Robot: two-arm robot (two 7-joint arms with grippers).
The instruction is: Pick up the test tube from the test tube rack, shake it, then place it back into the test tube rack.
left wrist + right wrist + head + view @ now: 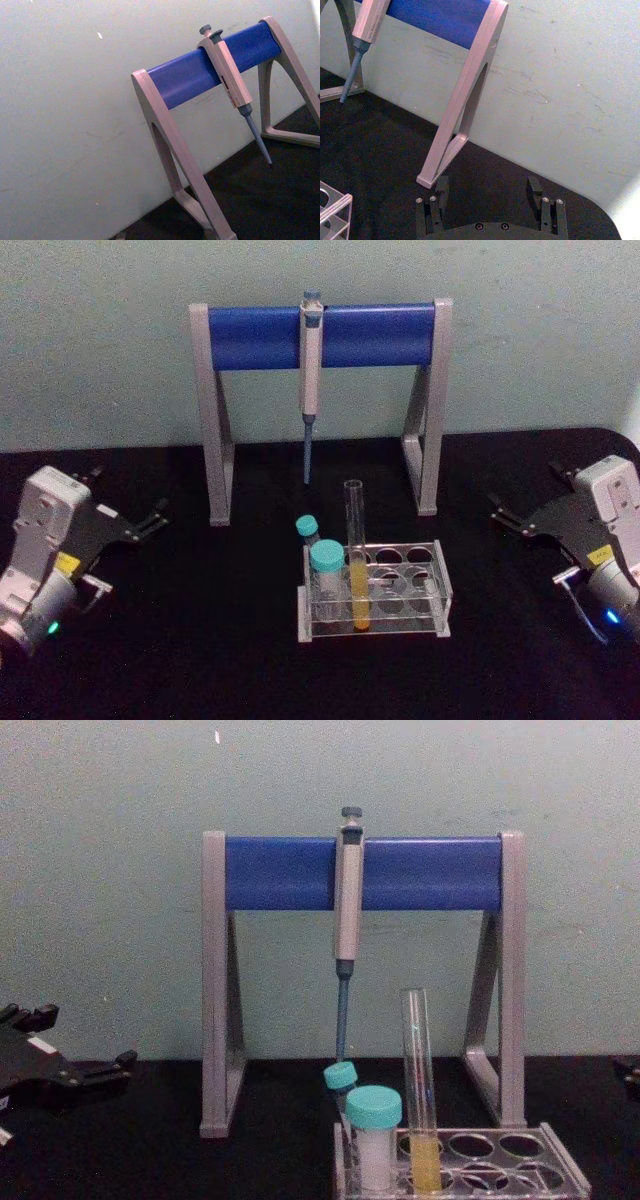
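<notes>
The test tube (pixel 354 540) stands upright in a front hole of the clear test tube rack (pixel 428 612) at the table's middle, with yellow-orange liquid in its lower part. The chest view shows the test tube (pixel 415 1060) rising well above the rack (pixel 560 1182). My left gripper (pixel 125 495) rests open at the table's left, far from the rack, and also shows low in the chest view (pixel 75 1038). My right gripper (pixel 528 493) rests open at the right. In the right wrist view its fingers (pixel 441 187) are spread with nothing between them, and a rack corner (pixel 332 205) shows.
A grey-legged stand with a blue crossbar (pixel 250 337) stands behind the rack, and a grey pipette (pixel 310 370) hangs from it. Two teal-capped vials (pixel 326 560) sit at the rack's left end. Black table lies bare on both sides of the rack.
</notes>
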